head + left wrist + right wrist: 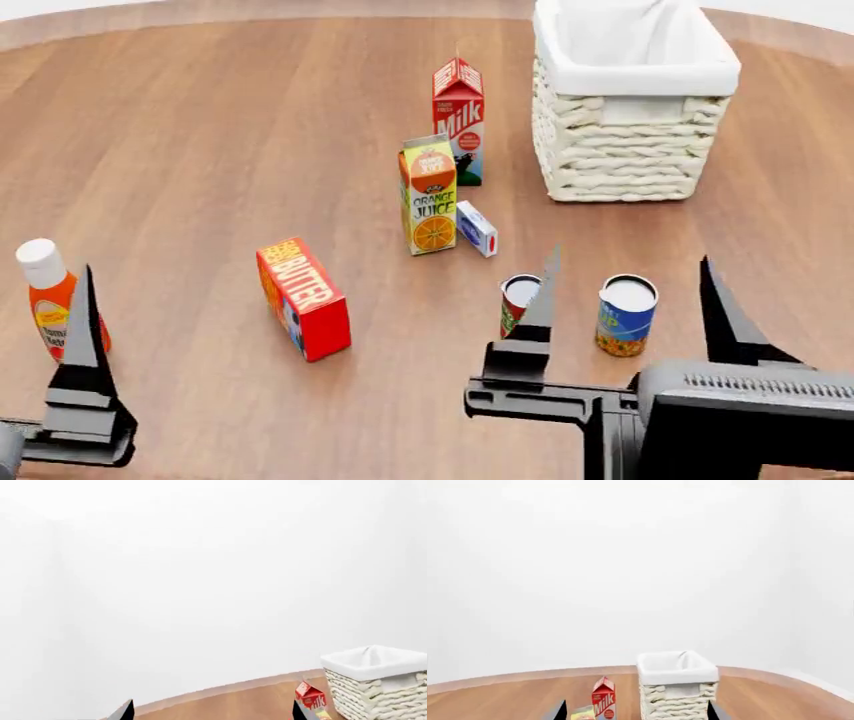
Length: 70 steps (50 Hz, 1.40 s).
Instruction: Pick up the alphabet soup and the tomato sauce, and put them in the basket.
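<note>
The alphabet soup (pixel 626 316), a blue can with an orange lower part, stands upright on the wooden floor. The tomato sauce (pixel 513 303), a red and green can, stands just left of it, partly behind a finger. My right gripper (pixel 627 300) is open and empty; in the head view its fingers frame the soup can from the near side. The cream wicker basket (pixel 627 140) stands at the far right and shows in both wrist views (pixel 677 687) (pixel 377 685). My left gripper (pixel 213 714) is open and empty at the near left. Neither can shows in the wrist views.
A milk carton (pixel 458 115), an orange juice carton (pixel 430 195) and a small white box (pixel 477 228) stand left of the basket. A red butter box (pixel 304 298) lies at centre left. A ketchup bottle (pixel 51 300) stands beside the left gripper's finger (pixel 83 335).
</note>
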{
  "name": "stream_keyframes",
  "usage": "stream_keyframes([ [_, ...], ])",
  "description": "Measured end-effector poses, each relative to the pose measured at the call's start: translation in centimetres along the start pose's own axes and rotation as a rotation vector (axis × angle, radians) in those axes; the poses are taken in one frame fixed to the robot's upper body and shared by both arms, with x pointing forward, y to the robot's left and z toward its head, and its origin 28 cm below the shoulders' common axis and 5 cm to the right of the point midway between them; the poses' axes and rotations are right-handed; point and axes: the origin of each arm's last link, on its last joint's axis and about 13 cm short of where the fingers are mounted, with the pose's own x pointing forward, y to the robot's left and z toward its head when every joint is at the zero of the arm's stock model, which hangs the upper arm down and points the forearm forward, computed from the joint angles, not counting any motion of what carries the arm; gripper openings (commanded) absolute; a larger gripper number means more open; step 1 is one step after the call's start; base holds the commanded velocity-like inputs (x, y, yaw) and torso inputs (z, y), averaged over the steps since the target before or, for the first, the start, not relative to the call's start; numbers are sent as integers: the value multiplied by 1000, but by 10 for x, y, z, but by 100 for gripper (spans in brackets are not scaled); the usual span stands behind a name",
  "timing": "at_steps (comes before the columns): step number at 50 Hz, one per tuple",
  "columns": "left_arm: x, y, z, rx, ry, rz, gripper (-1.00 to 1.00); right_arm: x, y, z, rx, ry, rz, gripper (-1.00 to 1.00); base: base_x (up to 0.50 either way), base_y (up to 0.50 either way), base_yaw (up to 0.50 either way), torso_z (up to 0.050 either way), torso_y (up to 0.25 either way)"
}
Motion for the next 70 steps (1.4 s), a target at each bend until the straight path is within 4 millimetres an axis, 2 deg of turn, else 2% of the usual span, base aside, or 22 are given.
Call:
stream_keyframes([
  [8, 1, 8, 32, 60, -130, 6, 100, 2, -4, 50, 26, -124, -6, 100, 0, 0, 0, 6, 0],
  [16, -4, 13, 43, 85, -192, 17, 100, -5, -5, 73, 29, -202, -4, 100, 0, 0, 0, 49, 0],
  [30, -12, 17, 49, 70, -252, 22, 100, -16, -3, 87, 20, -259, 9, 100, 0, 0, 0, 50, 0],
  [52, -21, 18, 48, 49, -279, 25, 100, -28, 1, 93, 16, -286, 38, 100, 0, 0, 0, 50, 0],
  [70, -22, 17, 48, 50, -275, 23, 100, -31, 2, 91, 26, -271, 49, 100, 0, -179, 0, 1, 0],
])
